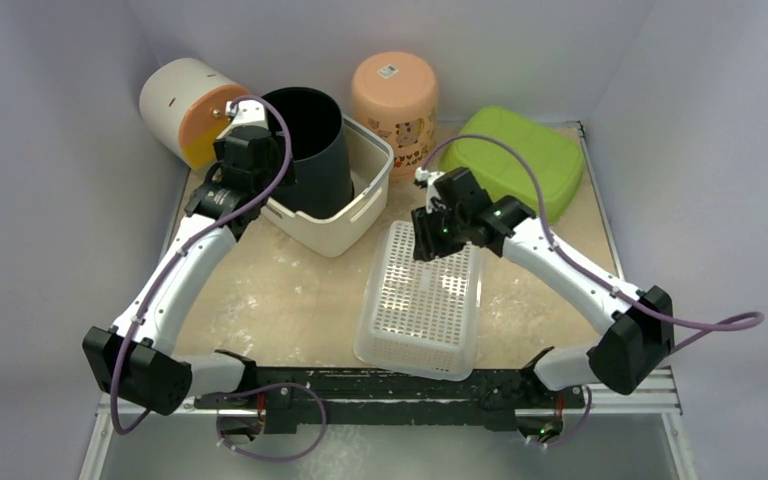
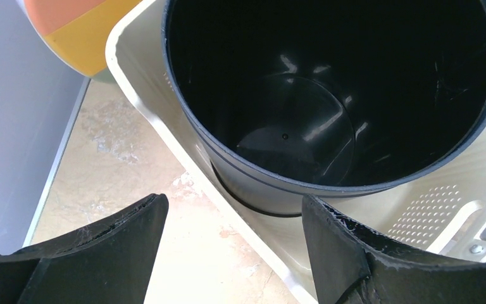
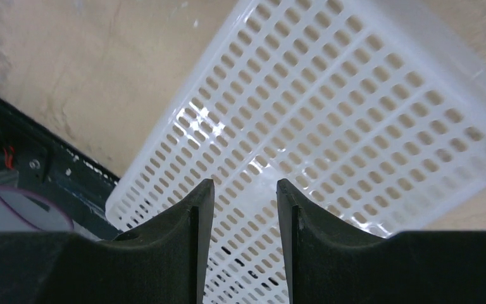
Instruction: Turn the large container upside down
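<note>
The large container, a white slotted basket, lies bottom up in the middle of the table, its flared rim on the surface. My right gripper hangs just above the far end of its upturned base. It is open with a narrow gap and nothing is between the fingers. My left gripper is open wide at the back left. It hangs well above the rim of a cream bin that holds a black bucket, and grips nothing.
A white and orange cylinder lies on its side at the back left corner. A peach tub stands against the back wall, and a green lidded box sits at the back right. Walls close in three sides.
</note>
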`<action>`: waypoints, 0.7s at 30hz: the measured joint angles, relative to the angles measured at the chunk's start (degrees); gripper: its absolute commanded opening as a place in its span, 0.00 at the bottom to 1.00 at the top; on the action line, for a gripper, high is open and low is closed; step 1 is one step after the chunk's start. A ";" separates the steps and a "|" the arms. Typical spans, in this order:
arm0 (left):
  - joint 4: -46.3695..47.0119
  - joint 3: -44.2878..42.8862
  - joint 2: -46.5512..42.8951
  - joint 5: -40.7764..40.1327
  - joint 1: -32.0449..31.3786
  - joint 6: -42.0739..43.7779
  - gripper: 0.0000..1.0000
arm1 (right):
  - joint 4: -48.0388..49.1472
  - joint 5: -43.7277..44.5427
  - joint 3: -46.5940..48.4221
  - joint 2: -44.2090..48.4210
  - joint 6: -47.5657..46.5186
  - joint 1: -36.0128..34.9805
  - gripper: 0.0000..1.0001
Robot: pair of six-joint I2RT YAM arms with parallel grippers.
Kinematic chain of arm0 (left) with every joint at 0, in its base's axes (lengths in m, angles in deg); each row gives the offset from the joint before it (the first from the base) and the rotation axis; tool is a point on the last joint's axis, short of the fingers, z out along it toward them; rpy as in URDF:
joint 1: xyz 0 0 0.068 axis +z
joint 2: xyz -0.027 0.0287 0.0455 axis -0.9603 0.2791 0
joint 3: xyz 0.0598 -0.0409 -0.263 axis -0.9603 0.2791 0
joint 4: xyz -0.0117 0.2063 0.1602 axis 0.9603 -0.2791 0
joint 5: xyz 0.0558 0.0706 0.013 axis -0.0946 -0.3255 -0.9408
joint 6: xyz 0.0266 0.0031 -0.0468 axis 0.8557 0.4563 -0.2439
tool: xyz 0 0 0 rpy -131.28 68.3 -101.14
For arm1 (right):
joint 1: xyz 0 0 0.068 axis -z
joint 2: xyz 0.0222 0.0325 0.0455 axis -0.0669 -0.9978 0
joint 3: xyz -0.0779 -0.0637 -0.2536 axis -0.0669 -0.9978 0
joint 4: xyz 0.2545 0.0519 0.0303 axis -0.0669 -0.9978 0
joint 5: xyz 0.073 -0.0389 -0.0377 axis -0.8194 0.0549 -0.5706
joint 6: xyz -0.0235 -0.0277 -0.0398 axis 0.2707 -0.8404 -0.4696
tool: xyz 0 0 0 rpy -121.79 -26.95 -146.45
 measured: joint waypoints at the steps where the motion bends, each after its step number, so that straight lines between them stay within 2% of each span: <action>1: -0.02 0.00 0.33 0.00 0.00 0.00 0.78 | 0.00 -0.07 -1.01 -0.24 0.22 -1.27 0.44; 10: -1.01 -0.46 2.54 0.02 0.00 0.31 0.78 | 4.48 2.03 -8.11 -3.58 5.33 -2.95 0.48; 15: -1.38 -0.96 2.64 0.02 0.00 1.55 0.78 | 7.72 3.74 -7.61 -6.36 8.66 -2.43 0.48; 18: -1.38 -0.96 2.62 0.00 0.00 1.70 0.78 | 9.66 3.41 -7.52 -7.02 10.86 -0.55 0.48; 21: -1.33 -0.96 2.64 0.02 0.00 1.79 0.78 | 14.53 0.33 -9.94 -6.58 12.92 5.38 0.48</action>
